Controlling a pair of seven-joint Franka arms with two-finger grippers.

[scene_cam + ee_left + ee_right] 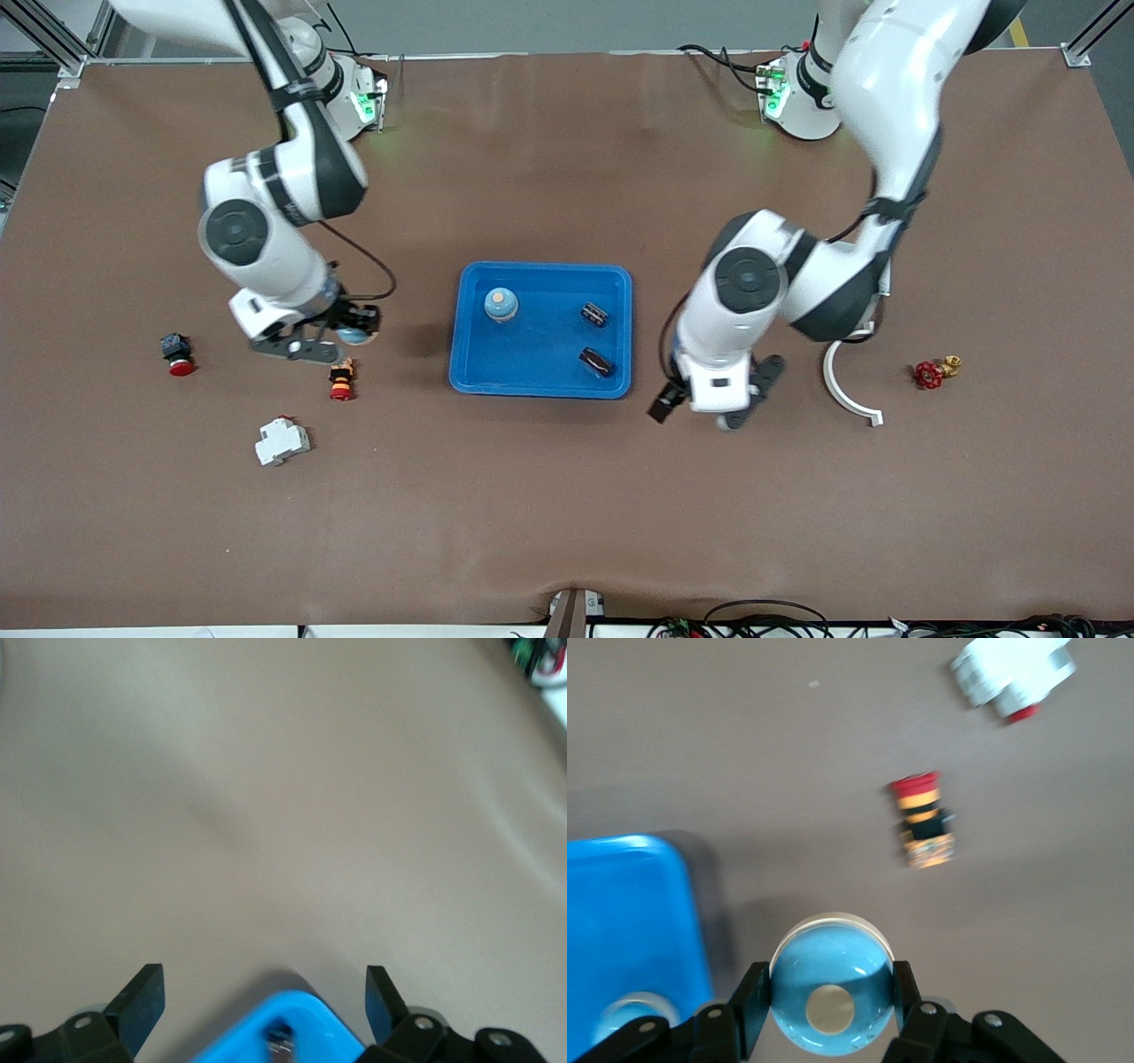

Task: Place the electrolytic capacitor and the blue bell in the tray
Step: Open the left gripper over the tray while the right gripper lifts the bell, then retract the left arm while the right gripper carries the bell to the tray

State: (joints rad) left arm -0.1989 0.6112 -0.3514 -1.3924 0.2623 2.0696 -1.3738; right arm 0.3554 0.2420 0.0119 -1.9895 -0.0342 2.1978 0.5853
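Clenched on a blue bell [830, 995], the right tool [341, 335] hangs over the brown surface [567, 496] beside the blue tray [469, 354], toward the right arm's end. Released, with its fingers [142, 999] spread wide and holding nothing, the left tool [740, 403] hangs beside the tray at the left arm's end. Inside the tray sit another blue bell [500, 304] and two dark electrolytic capacitors [594, 314]. Near the right tool, away from the tray, a red-capped push button [341, 381] lies on the surface.
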